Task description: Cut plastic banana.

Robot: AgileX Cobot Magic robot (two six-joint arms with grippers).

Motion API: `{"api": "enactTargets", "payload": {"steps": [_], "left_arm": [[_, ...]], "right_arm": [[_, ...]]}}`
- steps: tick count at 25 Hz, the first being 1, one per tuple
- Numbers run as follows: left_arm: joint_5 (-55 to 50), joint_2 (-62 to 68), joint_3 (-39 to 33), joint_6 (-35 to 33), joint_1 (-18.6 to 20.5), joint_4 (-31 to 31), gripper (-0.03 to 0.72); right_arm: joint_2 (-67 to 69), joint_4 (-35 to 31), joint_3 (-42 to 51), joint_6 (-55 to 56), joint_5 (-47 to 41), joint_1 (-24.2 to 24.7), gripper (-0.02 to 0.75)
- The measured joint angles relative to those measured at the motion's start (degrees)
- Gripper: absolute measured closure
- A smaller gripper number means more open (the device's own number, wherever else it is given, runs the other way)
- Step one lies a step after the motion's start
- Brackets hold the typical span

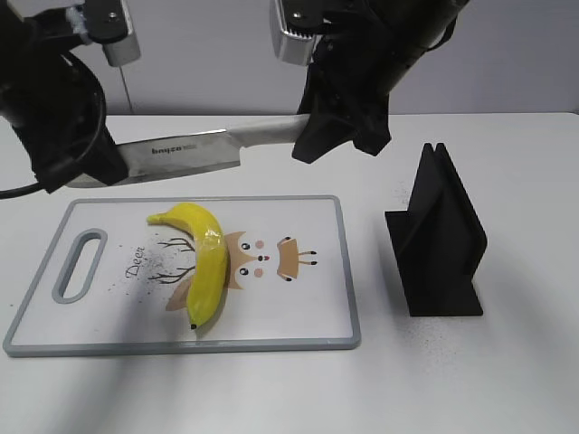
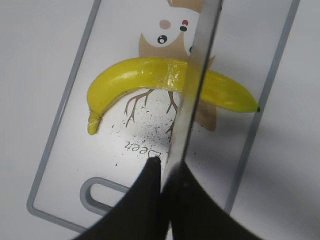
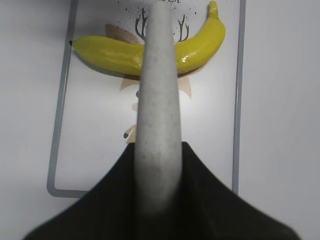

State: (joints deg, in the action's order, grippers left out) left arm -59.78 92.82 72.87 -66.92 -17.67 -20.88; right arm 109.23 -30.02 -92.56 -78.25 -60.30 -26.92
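The plastic banana (image 1: 204, 262) lies whole on the white cutting board (image 1: 312, 307), over the deer print. It also shows in the left wrist view (image 2: 145, 77) and the right wrist view (image 3: 107, 54). A knife (image 1: 185, 154) hangs level above the board's far edge, higher than the banana. My left gripper (image 1: 90, 167) is shut on the blade's tip end (image 2: 197, 80). My right gripper (image 1: 330, 131) is shut on the pale grey handle (image 3: 159, 100). In both wrist views the knife crosses over the banana's middle.
A black knife stand (image 1: 439, 240) stands on the white table right of the board. The board has a grey rim (image 2: 65, 105) and a handle slot (image 1: 80, 264) at its left end. Dark specks lie on the board and table.
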Motion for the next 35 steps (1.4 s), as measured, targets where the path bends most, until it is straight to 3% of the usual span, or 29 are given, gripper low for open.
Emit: {"api": "enactTargets", "payload": {"steps": [8, 15, 20, 27, 35], "left_arm": [[4.06, 5.40, -0.99, 1.01, -0.47, 0.52, 0.659], [21.33, 16.13, -10.21, 1.06, -2.24, -0.21, 0.657], [21.00, 17.98, -9.35, 1.25, -2.30, 0.01, 0.655], [20.59, 13.23, -10.57, 1.77, -2.68, 1.35, 0.655], [17.56, -4.51, -10.73, 2.42, -2.74, 3.68, 0.660]], "right_arm": [[4.79, 2.38, -0.02, 5.17, -0.90, 0.00, 0.577], [17.40, 5.61, -0.36, 5.25, 1.99, 0.00, 0.571], [19.67, 6.90, -1.73, 7.03, 0.92, 0.09, 0.566], [15.87, 7.64, -0.89, 8.14, 0.26, -0.38, 0.566], [2.56, 7.41, -0.92, 8.34, 0.08, -0.75, 0.566]]}}
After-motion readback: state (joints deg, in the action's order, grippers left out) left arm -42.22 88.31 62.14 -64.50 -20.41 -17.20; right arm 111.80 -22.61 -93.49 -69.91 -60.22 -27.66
